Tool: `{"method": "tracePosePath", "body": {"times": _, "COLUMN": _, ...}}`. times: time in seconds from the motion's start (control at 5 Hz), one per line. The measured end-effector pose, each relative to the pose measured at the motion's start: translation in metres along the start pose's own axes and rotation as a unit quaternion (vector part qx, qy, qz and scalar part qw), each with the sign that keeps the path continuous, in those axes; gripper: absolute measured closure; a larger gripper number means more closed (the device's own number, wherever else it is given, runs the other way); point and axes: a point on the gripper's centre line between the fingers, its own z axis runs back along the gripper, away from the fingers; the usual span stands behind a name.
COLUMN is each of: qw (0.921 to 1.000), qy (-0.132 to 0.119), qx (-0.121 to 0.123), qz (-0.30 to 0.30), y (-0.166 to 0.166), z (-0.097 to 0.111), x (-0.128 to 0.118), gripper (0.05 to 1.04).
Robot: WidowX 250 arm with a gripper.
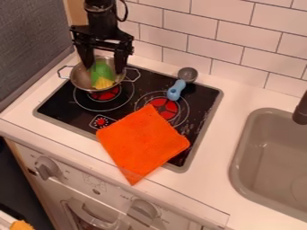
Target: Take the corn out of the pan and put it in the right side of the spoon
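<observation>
The black gripper (105, 66) hangs over the pan at the upper left, open, its two fingers spread wide to the left and right of the corn. The corn (102, 74), green with a yellow part toward the front, lies in the metal pan (80, 77), which has wire handles and stands on the back left of the stove. The spoon (176, 90), with a blue handle and a grey round bowl, lies at the back right of the stove, its bowl toward the tiled wall.
An orange cloth (142, 143) covers the stove's front right part and hangs over its front edge. To the right of the stove (67, 104) is white counter (231, 96), then a grey sink (243, 155) with a dark faucet (301, 110). A tiled wall runs behind.
</observation>
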Motion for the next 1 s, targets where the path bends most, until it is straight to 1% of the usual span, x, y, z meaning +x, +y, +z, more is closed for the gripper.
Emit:
{"method": "tracePosePath", "body": {"times": 0.2, "qw": 0.9999, "qy": 0.007, "qx": 0.008, "qz": 0.002, "y": 0.005, "z": -0.008, "x": 0.007, "gripper": 0.084}}
{"method": "tracePosePath", "body": {"times": 0.4, "qw": 0.9998, "qy": 0.018, "qx": 0.010, "qz": 0.004, "y": 0.007, "z": -0.019, "x": 0.009, "gripper": 0.149}}
{"method": "tracePosePath", "body": {"times": 0.6, "qw": 1.0000, "qy": 0.007, "qx": 0.001, "qz": 0.005, "y": 0.004, "z": -0.021, "x": 0.012, "gripper": 0.410}}
{"method": "tracePosePath", "body": {"times": 0.8, "qw": 1.0000, "qy": 0.005, "qx": -0.003, "qz": 0.002, "y": 0.002, "z": -0.020, "x": 0.010, "gripper": 0.433}}
{"method": "tracePosePath", "body": {"times": 1.0, "qw": 0.9999, "qy": -0.014, "qx": -0.009, "qz": -0.004, "y": -0.005, "z": 0.000, "x": 0.005, "gripper": 0.433}}
